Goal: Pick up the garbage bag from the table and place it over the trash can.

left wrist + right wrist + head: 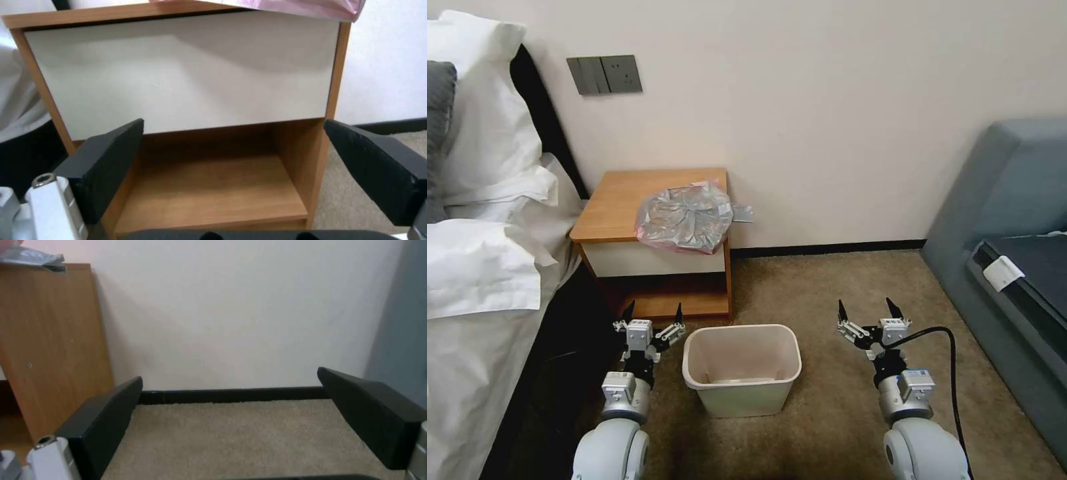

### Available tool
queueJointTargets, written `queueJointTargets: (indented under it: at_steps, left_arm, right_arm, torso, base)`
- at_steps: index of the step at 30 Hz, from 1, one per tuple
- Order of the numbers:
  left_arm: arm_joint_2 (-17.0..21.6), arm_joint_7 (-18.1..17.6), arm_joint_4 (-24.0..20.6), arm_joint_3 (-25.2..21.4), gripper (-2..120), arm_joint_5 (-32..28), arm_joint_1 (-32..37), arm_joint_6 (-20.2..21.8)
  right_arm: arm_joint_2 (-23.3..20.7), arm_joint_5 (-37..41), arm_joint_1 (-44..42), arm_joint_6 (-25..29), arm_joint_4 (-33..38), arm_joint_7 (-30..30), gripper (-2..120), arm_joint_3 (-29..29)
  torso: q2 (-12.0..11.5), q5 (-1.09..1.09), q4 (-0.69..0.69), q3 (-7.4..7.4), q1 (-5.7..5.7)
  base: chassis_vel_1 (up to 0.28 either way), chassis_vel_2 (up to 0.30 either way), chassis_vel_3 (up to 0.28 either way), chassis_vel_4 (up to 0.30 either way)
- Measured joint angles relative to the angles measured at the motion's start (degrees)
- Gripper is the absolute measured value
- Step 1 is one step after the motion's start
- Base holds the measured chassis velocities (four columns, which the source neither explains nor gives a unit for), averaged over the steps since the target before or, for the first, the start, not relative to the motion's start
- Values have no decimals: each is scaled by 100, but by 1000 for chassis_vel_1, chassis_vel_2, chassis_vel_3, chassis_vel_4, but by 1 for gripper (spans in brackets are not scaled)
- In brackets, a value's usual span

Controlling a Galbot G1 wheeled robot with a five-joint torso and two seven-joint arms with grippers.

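Meanwhile, the garbage bag (686,218) lies crumpled on the table (620,200), overhanging its front-right corner. Both the left hand (652,319) and right hand (868,315) hover spread wide, flanking the trash can (742,368).

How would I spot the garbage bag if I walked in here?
Find the bed, then the table beside it against the wall. The garbage bag lies on its top at the front corner away from the bed, overhanging the edge: crinkly silver-grey plastic with a pink rim, unlike the white pillows.
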Motion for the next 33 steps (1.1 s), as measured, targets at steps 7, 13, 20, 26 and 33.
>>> queueJointTargets:
  at_steps: [7,13,20,26,33]
  left_arm:
    - [0,0,0,0,100,0,0,0]
    - [0,0,0,0,100,0,0,0]
    - [0,0,0,0,100,0,0,0]
    - [0,0,0,0,100,0,0,0]
    - [0,0,0,0,100,0,0,0]
  right_arm:
    - [-1,0,0,0,0,0,100,0]
    - [0,0,0,0,0,0,100,0]
    - [0,0,0,0,0,0,100,0]
    - [0,0,0,0,0,0,100,0]
    - [0,0,0,0,0,0,100,0]
  torso:
    - [0,0,0,0,0]
    - [0,0,0,0,0]
    - [0,0,0,0,0]
    - [0,0,0,0,0]
    - [0,0,0,0,0]
  base:
    - [0,0,0,0]
    - [0,0,0,0]
    - [0,0,0,0]
    - [0,0,0,0]
    - [0,0,0,0]
